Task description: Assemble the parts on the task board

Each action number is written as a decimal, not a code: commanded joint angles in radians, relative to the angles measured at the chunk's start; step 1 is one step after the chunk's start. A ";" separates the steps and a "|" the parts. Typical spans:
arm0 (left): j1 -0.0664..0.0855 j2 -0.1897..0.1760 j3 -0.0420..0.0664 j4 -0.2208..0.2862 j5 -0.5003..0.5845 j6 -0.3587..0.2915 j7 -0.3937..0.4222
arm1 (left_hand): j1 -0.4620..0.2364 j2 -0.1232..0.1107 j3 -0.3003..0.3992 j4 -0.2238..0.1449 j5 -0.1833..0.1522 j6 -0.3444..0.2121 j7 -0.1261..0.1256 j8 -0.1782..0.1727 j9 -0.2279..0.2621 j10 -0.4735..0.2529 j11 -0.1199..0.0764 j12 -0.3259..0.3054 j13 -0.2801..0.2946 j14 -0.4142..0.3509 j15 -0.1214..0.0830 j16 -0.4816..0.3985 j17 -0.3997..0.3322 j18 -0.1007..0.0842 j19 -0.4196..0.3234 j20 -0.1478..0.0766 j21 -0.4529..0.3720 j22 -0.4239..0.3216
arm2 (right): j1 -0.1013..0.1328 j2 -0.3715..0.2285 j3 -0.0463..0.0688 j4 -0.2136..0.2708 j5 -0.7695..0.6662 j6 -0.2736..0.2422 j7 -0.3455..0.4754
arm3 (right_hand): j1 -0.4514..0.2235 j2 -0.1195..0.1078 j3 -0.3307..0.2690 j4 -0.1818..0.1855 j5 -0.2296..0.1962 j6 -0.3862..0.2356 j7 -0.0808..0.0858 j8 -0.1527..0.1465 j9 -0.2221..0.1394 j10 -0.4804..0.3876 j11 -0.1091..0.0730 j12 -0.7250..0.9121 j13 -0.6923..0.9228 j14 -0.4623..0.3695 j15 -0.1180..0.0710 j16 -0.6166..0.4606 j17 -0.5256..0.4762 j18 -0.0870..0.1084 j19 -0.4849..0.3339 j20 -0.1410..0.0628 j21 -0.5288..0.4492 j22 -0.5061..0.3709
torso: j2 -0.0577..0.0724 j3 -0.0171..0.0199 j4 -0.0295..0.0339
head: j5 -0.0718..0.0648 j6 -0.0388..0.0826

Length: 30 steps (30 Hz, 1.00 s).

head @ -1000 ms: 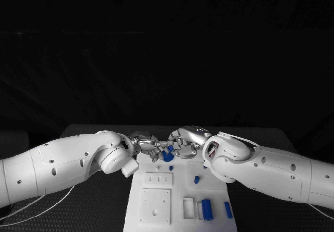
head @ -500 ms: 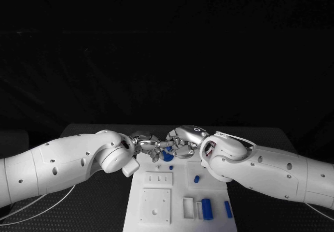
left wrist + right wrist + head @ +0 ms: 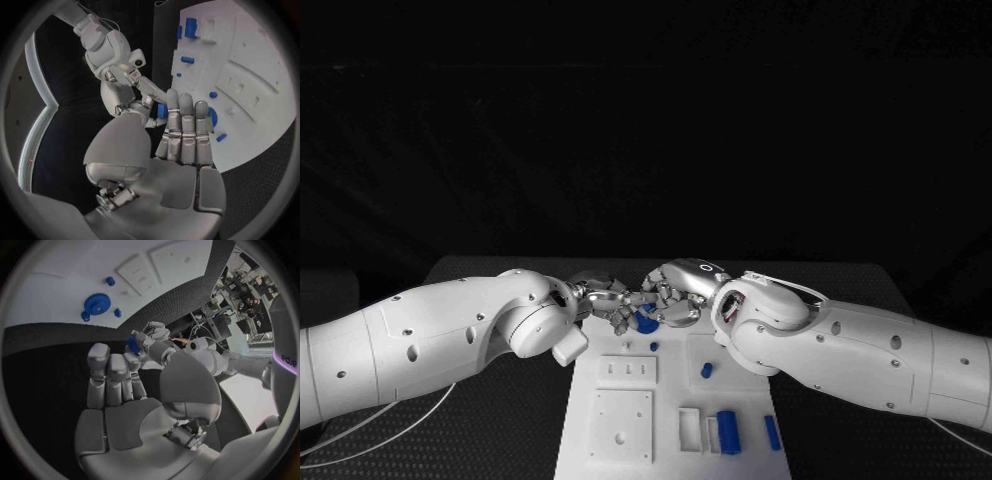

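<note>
The black table (image 3: 488, 420) carries the white task board (image 3: 668, 445).

A robotics lab or test bench: a black tabletop (image 3: 488, 420) against a dark backdrop carries a white task board (image 3: 625, 420), and cluttered equipment and cables (image 3: 247, 300) crowd the room behind it.

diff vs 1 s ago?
The right hand and its forearm have edged slightly toward the left hand; the two stay fingertip to fingertip around a small blue part above the task board. The blue pieces on the board have not moved.
</note>
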 commanded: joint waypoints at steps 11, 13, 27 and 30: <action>0.003 0.011 0.003 -0.010 0.062 0.023 0.017 | 0.115 -0.012 -0.034 -0.014 0.053 0.040 -0.006 0.000 -0.006 -0.012 -0.003 -0.015 0.001 -0.015 0.001 0.009 -0.020 0.007 -0.014 -0.031 0.003 0.001 | -0.006 0.006 -0.005 0.016 0.007 0.031 0.009 | -0.004 -0.004 0.008 -0.002 -0.004 0.158 -0.006 0.004 0.001 -0.015 -0.014 0.004 -0.001 0.000 -0.004 -0.003 0.001 0.052 0.005 0.000 0.003 0.013 | 0.000 0.0013 -0.0006 | 0.003 -0.001; 0.003 0.013 0.003 -0.010 0.062 0.024 0.013 | 0.111 -0.018 -0.042 0.000 0.055 0.043 -0.006 0.000 -0.008 -0.012 -0.003 -0.016 0.001 -0.015 0.002 0.011 -0.023 0.006 -0.014 -0.031 0.003 0.000 | -0.006 0.005 -0.005 0.016 0.007 0.030 0.008 | -0.004 -0.004 0.009 -0.002 -0.004 0.158 -0.006 0.004 0.001 -0.015 -0.014 0.004 -0.001 0.000 -0.004 -0.003 0.001 0.052 0.005 0.000 0.003 0.013 | 0.001 0.0009 -0.0008 | 0.003 -0.001; 0.003 0.025 0.003 -0.015 0.064 0.022 -0.012 | 0.123 -0.025 -0.064 0.004 0.140 0.105 -0.020 0.023 0.000 -0.024 -0.011 -0.022 0.004 -0.026 0.005 0.018 -0.039 0.007 -0.022 -0.029 0.001 -0.005 | -0.006 0.008 -0.006 0.016 0.005 0.030 0.007 | -0.004 -0.004 0.010 -0.002 -0.003 0.158 -0.006 0.004 0.001 -0.015 -0.014 0.004 -0.001 0.000 -0.004 -0.003 0.001 0.052 0.005 0.000 0.003 0.012 | 0.001 0.0008 -0.0002 | 0.002 -0.005; 0.003 0.025 0.003 -0.016 0.064 0.020 -0.016 | 0.138 -0.025 -0.064 0.000 0.150 0.108 -0.021 0.024 0.001 -0.024 -0.012 -0.022 0.005 -0.028 0.005 0.020 -0.041 0.007 -0.023 -0.028 0.001 -0.005 | -0.006 0.008 -0.006 0.016 0.004 0.030 0.007 | -0.005 -0.004 0.011 -0.002 -0.003 0.158 -0.006 0.004 0.001 -0.015 -0.014 0.003 -0.001 0.000 -0.004 -0.003 0.001 0.052 0.005 0.000 0.003 0.012 | 0.001 0.0008 -0.0003 | 0.003 -0.006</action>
